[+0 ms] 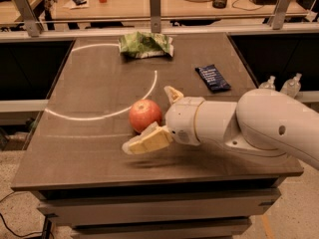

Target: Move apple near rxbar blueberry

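The red-orange apple [144, 114] rests on the dark table [89, 148], left of centre. The rxbar blueberry [213, 77], a flat navy wrapper with white print, lies at the right rear of the table, well apart from the apple. My gripper [152, 117] comes in from the right on a thick white arm and is open. One cream finger [147, 140] lies in front of the apple, the other fingertip [172, 93] sits behind and to its right. The apple sits between the fingers, which do not close on it.
A crumpled green-and-white snack bag [145, 44] lies at the table's back edge. A white arc of light is reflected on the tabletop [149, 86]. Two clear bottles [281, 85] stand off the table's right side. A rail with desks runs behind.
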### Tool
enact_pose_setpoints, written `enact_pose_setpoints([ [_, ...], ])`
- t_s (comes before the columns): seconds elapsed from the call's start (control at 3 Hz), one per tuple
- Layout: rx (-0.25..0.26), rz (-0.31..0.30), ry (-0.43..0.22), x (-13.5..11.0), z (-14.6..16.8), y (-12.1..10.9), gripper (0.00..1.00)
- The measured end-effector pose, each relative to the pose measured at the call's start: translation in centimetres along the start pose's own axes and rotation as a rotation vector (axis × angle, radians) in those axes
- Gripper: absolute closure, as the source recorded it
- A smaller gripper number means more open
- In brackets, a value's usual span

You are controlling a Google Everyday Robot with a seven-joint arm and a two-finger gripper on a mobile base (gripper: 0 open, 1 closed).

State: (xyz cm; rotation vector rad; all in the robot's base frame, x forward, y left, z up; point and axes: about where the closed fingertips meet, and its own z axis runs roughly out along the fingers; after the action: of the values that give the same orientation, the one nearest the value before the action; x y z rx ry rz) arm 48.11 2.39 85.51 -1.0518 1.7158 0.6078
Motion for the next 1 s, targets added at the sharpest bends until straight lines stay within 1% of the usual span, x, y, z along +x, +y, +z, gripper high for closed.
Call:
enact_pose_setpoints([
  [0.33,-0.042,0.008,0.007,0.23,1.10,0.47,0.18],
  [0.67,-0.059,0.013,0.017,0.38,1.55,0.55,0.39],
  [1.0,-0.067,0.014,0.025,0.51,1.75,0.60,0.64],
])
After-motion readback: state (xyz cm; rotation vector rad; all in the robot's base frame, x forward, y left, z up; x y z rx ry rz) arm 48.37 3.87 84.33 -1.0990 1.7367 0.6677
